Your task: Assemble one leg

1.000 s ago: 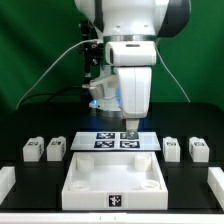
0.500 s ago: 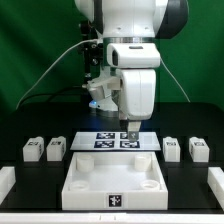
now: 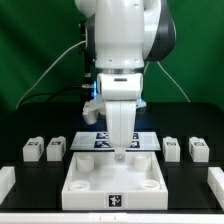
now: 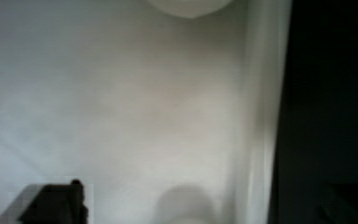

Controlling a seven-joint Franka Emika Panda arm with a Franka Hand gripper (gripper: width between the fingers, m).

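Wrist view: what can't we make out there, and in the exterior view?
- Wrist view: blurred; one of the two dark fingers barely shows against the black, so open or shut is unclear.
- Exterior view: the two-finger gripper is too small to read, by the large white square tray-like piece.
- Exterior view: the arm hides the middle of the flat white marker board.
- Exterior view: tags on the small white block-like legs are too small.

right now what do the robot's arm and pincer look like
The arm is glossy white, with rounded shells and a dark joint section. A pale cable loops off behind it, and a blue light glows on its side. The pincer has a boxy white body and short fingers that look dark in the wrist view.
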